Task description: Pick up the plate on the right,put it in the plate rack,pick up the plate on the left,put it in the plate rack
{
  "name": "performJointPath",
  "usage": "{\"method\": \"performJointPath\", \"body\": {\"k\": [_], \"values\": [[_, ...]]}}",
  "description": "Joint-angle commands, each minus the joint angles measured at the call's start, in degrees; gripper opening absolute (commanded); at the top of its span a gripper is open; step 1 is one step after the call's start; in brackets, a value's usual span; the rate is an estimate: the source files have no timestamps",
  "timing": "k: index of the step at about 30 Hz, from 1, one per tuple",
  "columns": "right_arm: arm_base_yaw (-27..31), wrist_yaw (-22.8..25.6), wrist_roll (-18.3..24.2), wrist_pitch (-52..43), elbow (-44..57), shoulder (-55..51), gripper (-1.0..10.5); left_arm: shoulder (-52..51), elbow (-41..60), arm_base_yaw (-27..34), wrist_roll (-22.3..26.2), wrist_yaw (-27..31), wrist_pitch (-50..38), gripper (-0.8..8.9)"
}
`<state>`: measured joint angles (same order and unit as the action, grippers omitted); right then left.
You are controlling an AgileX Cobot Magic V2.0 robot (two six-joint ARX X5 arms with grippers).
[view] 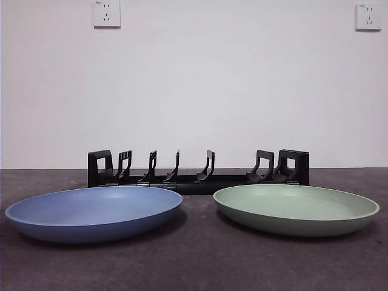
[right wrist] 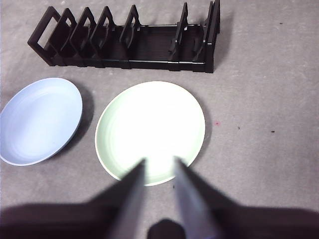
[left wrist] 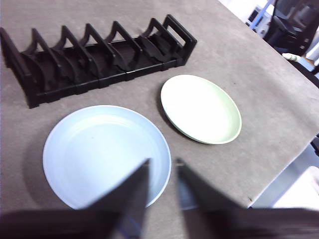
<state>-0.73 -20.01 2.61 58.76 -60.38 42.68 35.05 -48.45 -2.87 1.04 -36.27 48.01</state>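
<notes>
A blue plate [view: 94, 212] lies flat on the left of the table and a pale green plate [view: 296, 209] on the right. Behind them stands the plate rack [view: 197, 173], long, low and black, with no plate between its prongs. No arm shows in the front view. My left gripper [left wrist: 162, 164] hangs open high over the near rim of the blue plate [left wrist: 99, 149], with the green plate [left wrist: 202, 107] and rack [left wrist: 99, 57] beyond. My right gripper [right wrist: 159, 162] hangs open above the near rim of the green plate [right wrist: 149, 124], beside the blue plate [right wrist: 40, 122] and before the rack [right wrist: 129, 40].
The table is a grey-brown felt-like surface; its edge [left wrist: 294, 164] runs close past the green plate in the left wrist view, with a dark chair [left wrist: 294, 25] beyond. Two wall sockets [view: 107, 13] [view: 368, 16] sit high on the white wall.
</notes>
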Motion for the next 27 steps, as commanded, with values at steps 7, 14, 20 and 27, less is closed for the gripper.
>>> {"method": "performJointPath", "body": {"k": [7, 14, 20, 27], "values": [[0.0, -1.7, -1.0, -0.5, -0.1, 2.4, 5.4, 0.9, -3.2, -3.7, 4.7, -2.3, -1.4, 6.29], [-0.1, -1.7, -2.4, -4.5, -0.1, 18.6, 5.4, 5.3, -7.0, -11.5, 10.2, -2.3, -1.9, 6.29], [-0.1, -1.7, -2.4, -9.8, -0.1, 36.6, 5.3, 9.5, -7.0, -15.6, 10.8, -2.3, -5.4, 6.29], [-0.6, -1.7, -2.5, -14.6, -0.1, 46.6, 5.3, 12.3, -7.0, -17.6, 11.7, -2.3, -5.8, 6.28]]}}
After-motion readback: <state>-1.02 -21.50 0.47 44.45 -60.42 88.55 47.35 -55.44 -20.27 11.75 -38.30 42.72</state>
